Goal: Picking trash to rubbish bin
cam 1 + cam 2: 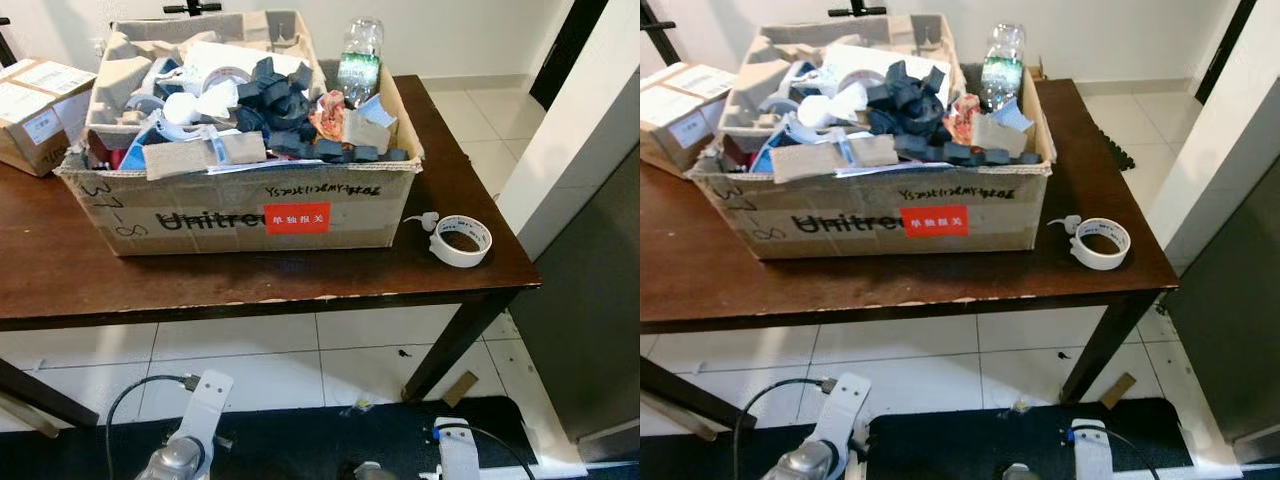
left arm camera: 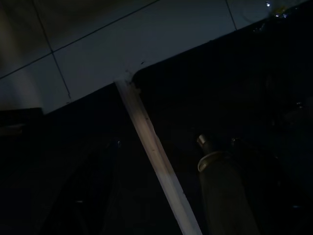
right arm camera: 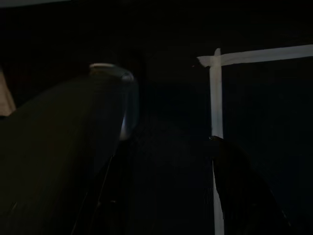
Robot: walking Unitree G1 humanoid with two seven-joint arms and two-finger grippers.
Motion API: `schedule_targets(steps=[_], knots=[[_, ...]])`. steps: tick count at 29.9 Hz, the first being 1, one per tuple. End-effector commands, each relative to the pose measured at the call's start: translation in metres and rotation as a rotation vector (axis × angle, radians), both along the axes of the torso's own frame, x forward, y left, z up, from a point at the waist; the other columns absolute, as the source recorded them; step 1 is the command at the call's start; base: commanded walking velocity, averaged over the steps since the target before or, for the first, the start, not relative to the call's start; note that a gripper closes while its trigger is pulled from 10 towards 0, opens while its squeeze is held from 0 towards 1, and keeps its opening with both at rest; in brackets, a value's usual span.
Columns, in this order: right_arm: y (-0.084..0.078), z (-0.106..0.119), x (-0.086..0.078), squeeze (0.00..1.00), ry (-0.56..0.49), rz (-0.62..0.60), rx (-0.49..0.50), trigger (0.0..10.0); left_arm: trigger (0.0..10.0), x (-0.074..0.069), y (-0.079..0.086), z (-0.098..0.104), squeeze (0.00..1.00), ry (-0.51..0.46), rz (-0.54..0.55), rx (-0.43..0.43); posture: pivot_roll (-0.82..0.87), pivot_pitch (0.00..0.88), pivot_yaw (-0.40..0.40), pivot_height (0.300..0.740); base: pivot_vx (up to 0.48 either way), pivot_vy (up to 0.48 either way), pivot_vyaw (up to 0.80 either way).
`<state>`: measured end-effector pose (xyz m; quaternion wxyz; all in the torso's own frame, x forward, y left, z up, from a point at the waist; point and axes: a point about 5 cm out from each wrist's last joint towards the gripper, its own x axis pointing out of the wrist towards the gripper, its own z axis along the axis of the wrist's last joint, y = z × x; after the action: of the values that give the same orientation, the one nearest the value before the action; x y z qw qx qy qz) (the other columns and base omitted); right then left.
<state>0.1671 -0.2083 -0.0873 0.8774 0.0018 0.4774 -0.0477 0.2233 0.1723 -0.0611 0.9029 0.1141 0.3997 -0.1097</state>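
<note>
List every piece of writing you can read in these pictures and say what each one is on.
"Unitree": black print on the front of the big cardboard box, its end hidden by the red sticker.
"37-8": black marker at the box's left front corner.
White characters on the red sticker: "单独报关".
Upright handwriting along the box's top edge: not legible.
Labels on the small boxes and the bottle: too blurred.

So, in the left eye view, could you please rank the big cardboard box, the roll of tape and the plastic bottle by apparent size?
1. Big cardboard box, largest by far.
2. Plastic bottle, partly hidden by the things in the box.
3. Roll of tape; it looks close to the bottle's visible part, so this order is unsure.
</note>
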Motion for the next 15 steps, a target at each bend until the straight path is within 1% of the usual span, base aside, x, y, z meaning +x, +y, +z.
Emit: schedule_targets(steps=[1,3,5,6,8,9,13,14,15], knots=[[0.006,-0.003,-0.004,0.0,0.011,0.024,0.003,10.0,10.0,-0.009,0.004,-0.006,0.0,0.035,0.007,0.013,0.02,0.186,0.024,0.74,0.0,0.0,0.0],[0.006,-0.003,-0.004,0.0,0.011,0.024,0.003,10.0,10.0,-0.009,0.004,-0.006,0.0,0.035,0.007,0.013,0.02,0.186,0.024,0.74,0.0,0.0,0.0],[0.014,-0.005,-0.006,0.0,0.026,0.045,0.005,10.0,10.0,-0.015,0.018,-0.008,0.0,0.048,0.061,0.033,0.02,0.183,0.033,0.74,0.0,0.0,0.0],[0.019,-0.006,-0.006,0.0,0.026,0.059,0.013,10.0,10.0,-0.018,0.023,-0.009,0.0,0.053,0.088,0.032,0.03,0.16,0.027,0.74,0.0,0.0,0.0],[0.021,-0.006,-0.007,0.0,0.025,0.066,0.015,10.0,10.0,-0.019,0.026,-0.009,0.0,0.053,0.106,0.03,0.03,0.16,0.027,0.74,0.0,0.0,0.0],[0.023,-0.006,-0.007,0.0,0.024,0.07,0.018,10.0,10.0,-0.019,0.029,-0.008,0.0,0.047,0.118,0.028,0.05,0.173,0.021,0.74,0.0,0.0,0.0],[0.023,-0.007,-0.008,0.0,0.036,0.093,0.017,10.0,10.0,-0.017,0.034,-0.006,0.0,0.031,0.124,0.032,0.06,0.17,0.014,0.74,0.0,0.0,0.0],[0.022,-0.007,-0.009,0.0,0.043,0.098,0.012,10.0,10.0,-0.018,0.035,-0.006,0.0,0.031,0.128,0.035,0.07,0.193,0.009,0.74,0.0,0.0,0.0],[0.021,-0.007,-0.008,0.0,0.04,0.094,0.015,10.0,10.0,-0.018,0.035,-0.006,0.0,0.028,0.114,0.042,0.07,0.18,-0.002,0.74,0.0,0.0,0.0]])
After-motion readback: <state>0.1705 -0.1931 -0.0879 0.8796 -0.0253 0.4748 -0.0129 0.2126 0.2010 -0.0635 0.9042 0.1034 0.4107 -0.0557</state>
